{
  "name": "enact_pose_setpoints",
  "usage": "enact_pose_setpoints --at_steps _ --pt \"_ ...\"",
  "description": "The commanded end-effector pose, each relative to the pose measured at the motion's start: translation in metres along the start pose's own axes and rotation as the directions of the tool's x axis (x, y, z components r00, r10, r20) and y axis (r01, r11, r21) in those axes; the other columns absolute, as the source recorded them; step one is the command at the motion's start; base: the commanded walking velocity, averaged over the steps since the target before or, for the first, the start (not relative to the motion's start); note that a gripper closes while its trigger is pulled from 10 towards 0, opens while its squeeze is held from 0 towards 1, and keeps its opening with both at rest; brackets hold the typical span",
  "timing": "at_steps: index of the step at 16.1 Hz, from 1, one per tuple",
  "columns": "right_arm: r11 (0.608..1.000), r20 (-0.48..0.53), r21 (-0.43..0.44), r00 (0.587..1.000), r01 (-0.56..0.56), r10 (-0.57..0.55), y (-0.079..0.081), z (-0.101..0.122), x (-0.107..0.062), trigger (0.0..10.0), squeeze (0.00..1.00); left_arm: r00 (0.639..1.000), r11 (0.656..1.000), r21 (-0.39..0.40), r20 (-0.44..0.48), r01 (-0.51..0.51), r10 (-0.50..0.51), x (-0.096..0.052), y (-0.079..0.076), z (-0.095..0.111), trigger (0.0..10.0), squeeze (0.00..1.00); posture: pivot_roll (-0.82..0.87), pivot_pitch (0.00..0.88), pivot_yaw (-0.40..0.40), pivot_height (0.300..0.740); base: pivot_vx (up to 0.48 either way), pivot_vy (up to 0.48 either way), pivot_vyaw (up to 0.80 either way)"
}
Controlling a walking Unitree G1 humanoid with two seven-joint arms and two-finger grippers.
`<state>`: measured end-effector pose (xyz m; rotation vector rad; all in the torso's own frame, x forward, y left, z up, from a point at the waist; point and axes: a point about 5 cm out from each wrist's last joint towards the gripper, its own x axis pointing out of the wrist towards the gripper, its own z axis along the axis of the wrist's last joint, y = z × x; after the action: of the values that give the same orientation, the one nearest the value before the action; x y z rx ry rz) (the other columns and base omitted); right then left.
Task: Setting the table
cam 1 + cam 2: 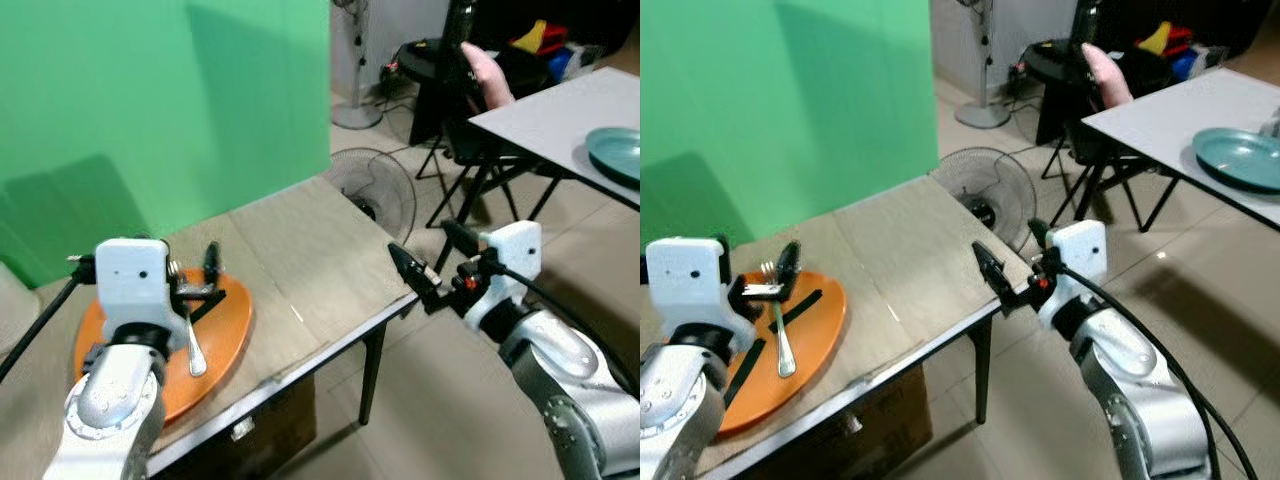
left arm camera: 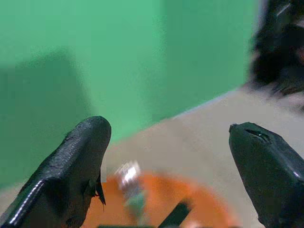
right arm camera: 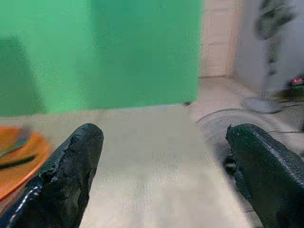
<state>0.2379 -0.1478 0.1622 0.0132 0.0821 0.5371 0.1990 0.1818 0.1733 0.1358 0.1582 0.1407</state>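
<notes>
So the orange plate (image 1: pixel 815 330) is a flat round one, smooth and matte, sitting on the pale wood-look table (image 1: pixel 300 260) toward the robot's left end of it. On the plate there's a metal fork (image 1: pixel 778 320), tines pointing toward the green wall, plus a couple of dark strips I can't identify.

The left gripper (image 1: pixel 205 285) hangs right over the plate, well above the fork. Its black fingers (image 2: pixel 71 175) are spread wide apart with nothing between them, going by the wrist view.

The right gripper (image 1: pixel 425 275) is way off from the plate, hovering by the near corner of the table on the robot's right. Its fingers (image 3: pixel 66 180) are also spread wide and holding nothing.

The tabletop has a plank-like grain, a seam across it and thin dark legs. Behind the plate is a flat green backdrop (image 1: pixel 160 110). Beyond the table's far corner from the plate, a round wire-cage fan (image 1: pixel 375 190) sits on the glossy tiled floor. Further out there's a second table, white-topped (image 1: pixel 550 115), with a teal dish (image 1: pixel 615 155) on it, and some dark chairs and clutter behind that.
</notes>
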Motion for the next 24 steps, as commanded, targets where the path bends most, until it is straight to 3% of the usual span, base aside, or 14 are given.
enact_pose_setpoints --at_steps 1,3,4,5,6,7,10,13,18,19,21,22,24 --pt "0.997 -0.011 0.024 0.997 -0.077 0.078 0.006 0.002 0.004 10.0 0.0 0.992 0.996 0.035 -0.085 -0.086 0.089 0.0 0.013 -0.01 10.0 1.0 -0.04 0.0 0.029 0.74 0.0 0.0 0.0" --pt "0.97 -0.072 0.07 0.968 -0.235 0.24 0.013 -0.001 0.003 10.0 0.0 0.967 0.982 0.05 -0.175 -0.18 0.186 -0.001 0.024 -0.017 10.0 1.0 -0.03 0.0 0.027 0.74 0.0 0.0 0.0" --pt "0.946 -0.106 0.065 0.941 -0.317 0.322 0.017 -0.003 0.0 10.0 0.0 0.962 0.983 0.012 -0.201 -0.185 0.183 -0.001 0.024 -0.019 10.0 0.99 -0.03 0.0 0.027 0.74 0.0 0.0 0.0" --pt "0.913 -0.153 0.016 0.901 -0.408 0.405 0.021 -0.004 -0.002 10.0 0.0 0.965 0.99 -0.063 -0.241 -0.123 0.104 0.004 0.018 -0.023 10.0 0.87 -0.03 0.0 0.022 0.74 0.0 0.0 0.0" --pt "0.907 -0.161 0.009 0.895 -0.42 0.416 0.021 -0.004 -0.002 10.0 0.0 0.965 0.993 -0.071 -0.25 -0.099 0.079 0.006 0.016 -0.023 10.0 0.75 -0.03 0.0 0.024 0.74 0.0 0.0 0.0" --pt "0.898 -0.171 0.003 0.885 -0.439 0.433 0.021 -0.004 -0.001 10.0 0.0 0.966 0.995 -0.087 -0.257 -0.055 0.031 0.008 0.012 -0.023 10.0 0.0 -0.03 0.0 0.024 0.74 0.0 0.0 0.0" --pt "0.874 -0.206 -0.017 0.858 -0.485 0.471 0.015 -0.001 0.001 10.0 0.0 0.95 0.989 -0.136 -0.299 0.051 -0.09 0.017 0.0 -0.024 10.0 0.0 -0.03 0.0 0.024 0.74 0.0 0.0 0.0" --pt "0.851 -0.239 -0.035 0.831 -0.524 0.502 0.013 -0.001 -0.001 10.0 0.0 0.895 0.989 -0.128 -0.428 0.077 -0.125 0.023 -0.006 -0.046 10.0 0.0 -0.04 0.0 0.027 0.74 0.0 0.0 0.0" --pt "0.842 -0.251 -0.045 0.822 -0.537 0.511 0.012 -0.002 -0.003 10.0 0.0 0.878 0.987 -0.115 -0.454 0.114 -0.154 0.044 -0.008 -0.052 10.0 0.0 -0.07 0.0 0.042 0.74 0.0 0.0 0.0" --pt "0.841 -0.254 -0.046 0.821 -0.539 0.512 0.012 -0.002 -0.004 10.0 0.0 0.875 0.987 -0.111 -0.46 0.115 -0.153 0.046 -0.008 -0.054 6.4 0.0 -0.07 0.0 0.047 0.74 0.0 0.0 0.0" --pt "0.837 -0.263 -0.049 0.815 -0.546 0.516 0.012 -0.003 -0.007 10.0 0.0 0.869 0.988 -0.113 -0.473 0.106 -0.147 0.051 -0.006 -0.058 2.8 0.0 -0.07 0.0 0.048 0.74 0.0 0.0 0.0" --pt "0.834 -0.267 -0.049 0.812 -0.549 0.519 0.012 -0.004 -0.007 10.0 0.0 0.867 0.988 -0.116 -0.478 0.101 -0.144 0.053 -0.005 -0.059 2.5 0.0 -0.07 0.0 0.048 0.74 0.0 0.0 0.0" --pt "0.827 -0.273 -0.048 0.804 -0.56 0.528 0.013 -0.005 -0.008 10.0 0.0 0.857 0.988 -0.118 -0.495 0.098 -0.144 0.057 -0.004 -0.063 0.0 0.0 -0.07 0.0 0.047 0.74 0.0 0.0 0.0"
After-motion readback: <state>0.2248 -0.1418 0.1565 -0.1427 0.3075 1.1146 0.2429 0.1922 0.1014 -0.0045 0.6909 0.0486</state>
